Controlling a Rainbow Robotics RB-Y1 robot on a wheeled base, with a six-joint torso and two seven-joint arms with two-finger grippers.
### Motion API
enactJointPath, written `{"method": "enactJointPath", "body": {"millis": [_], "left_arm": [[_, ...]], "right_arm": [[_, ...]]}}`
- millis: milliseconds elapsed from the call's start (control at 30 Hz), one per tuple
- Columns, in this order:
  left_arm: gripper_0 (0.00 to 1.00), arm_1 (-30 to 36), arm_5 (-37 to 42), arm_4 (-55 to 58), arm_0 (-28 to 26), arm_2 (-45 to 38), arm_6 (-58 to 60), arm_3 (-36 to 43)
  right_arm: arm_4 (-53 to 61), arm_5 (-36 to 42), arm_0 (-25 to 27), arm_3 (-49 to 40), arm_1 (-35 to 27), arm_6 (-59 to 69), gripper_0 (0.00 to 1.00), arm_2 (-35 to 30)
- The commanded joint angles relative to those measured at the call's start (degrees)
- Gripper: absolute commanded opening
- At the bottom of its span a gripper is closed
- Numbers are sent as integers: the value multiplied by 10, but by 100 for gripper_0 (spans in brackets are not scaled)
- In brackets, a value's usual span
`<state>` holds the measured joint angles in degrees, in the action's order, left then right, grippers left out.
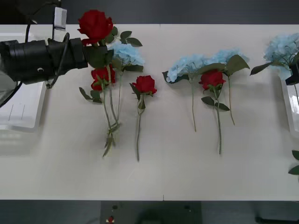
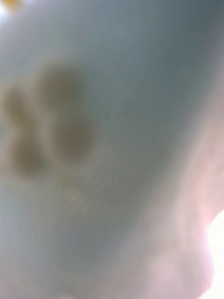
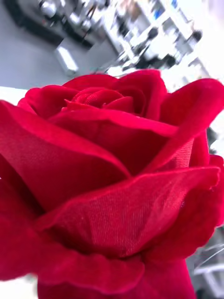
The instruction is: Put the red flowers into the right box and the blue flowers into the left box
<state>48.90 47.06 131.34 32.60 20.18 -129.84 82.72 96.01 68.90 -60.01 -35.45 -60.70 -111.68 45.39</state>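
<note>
My left gripper (image 1: 95, 55) reaches in from the left and is shut on the stem of a red rose (image 1: 96, 24) held up above the table; its bloom (image 3: 112, 187) sits close before the left wrist camera. Leaves hide the fingers. At the right edge my right gripper (image 1: 293, 74) holds a blue flower (image 1: 282, 49) over the right box (image 1: 287, 105); the right wrist view is a pale blue blur (image 2: 112, 140). The left box (image 1: 21, 109) lies under my left arm. Red roses (image 1: 103, 77) (image 1: 145, 84) (image 1: 211, 78) and blue flowers (image 1: 128, 53) (image 1: 187, 65) (image 1: 224, 56) lie on the table.
The white table (image 1: 163, 172) has bare room along its front half. Long stems (image 1: 138, 135) (image 1: 218, 130) point toward the front edge. A green leaf (image 1: 295, 163) pokes in at the right edge below the right box.
</note>
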Motion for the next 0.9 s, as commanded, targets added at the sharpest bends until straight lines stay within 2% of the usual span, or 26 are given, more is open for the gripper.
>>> {"method": "enactJointPath", "body": {"millis": [33,433,633,833,867,900], "left_arm": [[0,-60,-39,19,-1,-7,36,23],[0,-221,-152,-20,9,9,35,27],[0,-238,-197,-35,27,47,36,27],[0,-239,-203,-35,36,64,36,27],[0,-239,-203,-35,39,67,36,27],[0,-239,-203,-35,42,71,37,27]], "right_arm": [[4,-18,-5,-3,-7,-11,0,-14],[-57,-142,53,-1,52,-2,0,-14],[-60,-172,55,32,91,2,0,-14],[-69,-183,55,47,108,-3,1,-14],[-73,-183,55,46,108,-4,9,-14],[-80,-183,54,46,108,-6,24,-14]]}}
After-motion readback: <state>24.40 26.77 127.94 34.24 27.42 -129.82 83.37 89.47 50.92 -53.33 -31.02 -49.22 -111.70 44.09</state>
